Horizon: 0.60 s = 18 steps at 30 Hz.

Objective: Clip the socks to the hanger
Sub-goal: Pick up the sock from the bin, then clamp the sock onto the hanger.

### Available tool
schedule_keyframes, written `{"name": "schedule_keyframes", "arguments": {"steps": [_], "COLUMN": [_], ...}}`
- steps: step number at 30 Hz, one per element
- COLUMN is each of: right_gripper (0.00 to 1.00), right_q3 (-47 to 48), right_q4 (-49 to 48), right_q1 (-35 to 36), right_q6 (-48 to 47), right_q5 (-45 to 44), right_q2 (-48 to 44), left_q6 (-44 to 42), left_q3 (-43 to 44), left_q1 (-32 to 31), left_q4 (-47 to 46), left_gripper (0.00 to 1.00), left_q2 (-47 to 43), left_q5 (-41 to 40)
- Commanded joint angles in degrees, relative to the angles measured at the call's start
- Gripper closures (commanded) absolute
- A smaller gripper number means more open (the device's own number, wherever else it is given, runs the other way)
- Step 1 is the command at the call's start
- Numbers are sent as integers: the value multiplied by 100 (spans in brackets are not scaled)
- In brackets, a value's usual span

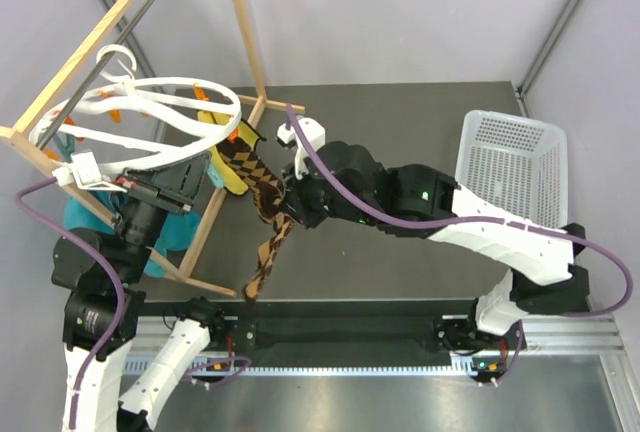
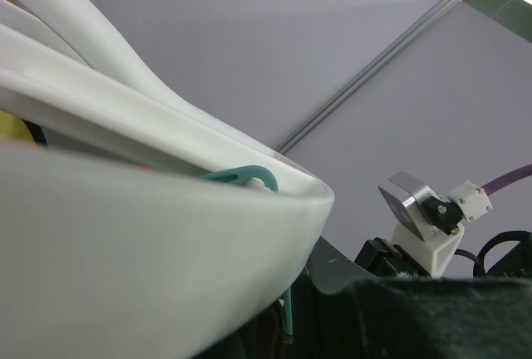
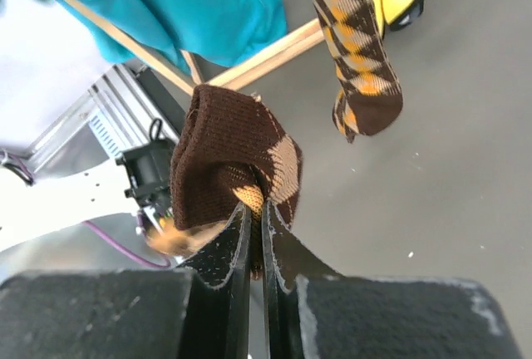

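Note:
The white ring hanger (image 1: 160, 102) hangs in the wooden frame at the left. My left gripper (image 1: 190, 180) is shut on its near rim; in the left wrist view the white ring (image 2: 125, 234) fills the left of the frame and hides the jaws, with a teal clip (image 2: 249, 176) on it. My right gripper (image 1: 283, 207) is shut on the dark cuff of one argyle sock (image 3: 233, 159), which dangles below it (image 1: 265, 257) towards the table's front. The other argyle sock (image 1: 255, 167) hangs from the hanger and also shows in the right wrist view (image 3: 353, 51).
The wooden frame rack (image 1: 245, 22) stands at the back left. A yellow cloth (image 1: 225, 167) and a teal cloth (image 1: 90, 217) hang on the hanger. A white mesh basket (image 1: 510, 167) stands at the right. A wooden bar (image 3: 274, 47) crosses behind the held sock.

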<state>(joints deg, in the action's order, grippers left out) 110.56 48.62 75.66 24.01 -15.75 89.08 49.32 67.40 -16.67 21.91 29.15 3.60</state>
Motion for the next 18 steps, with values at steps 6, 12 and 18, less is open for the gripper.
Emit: {"name": "schedule_keyframes", "arguments": {"steps": [6,12,18], "right_gripper": [100,100,100], "right_q3": [1483,1653,1398], "right_q4": [525,473,78], "right_q1": [90,90,90], "right_q6": [315,359,394], "right_q5": [-43,195,327], "right_q2": [856,1050,822], "left_q6": [16,-1,-45], "left_q3": [-121,-139,-139], "left_q1": [-12,-12,-12], "left_q4": [244,217,217], "left_gripper": [100,100,100], "left_q2": [56,73,82], "left_q5": [1,-8,-34]}}
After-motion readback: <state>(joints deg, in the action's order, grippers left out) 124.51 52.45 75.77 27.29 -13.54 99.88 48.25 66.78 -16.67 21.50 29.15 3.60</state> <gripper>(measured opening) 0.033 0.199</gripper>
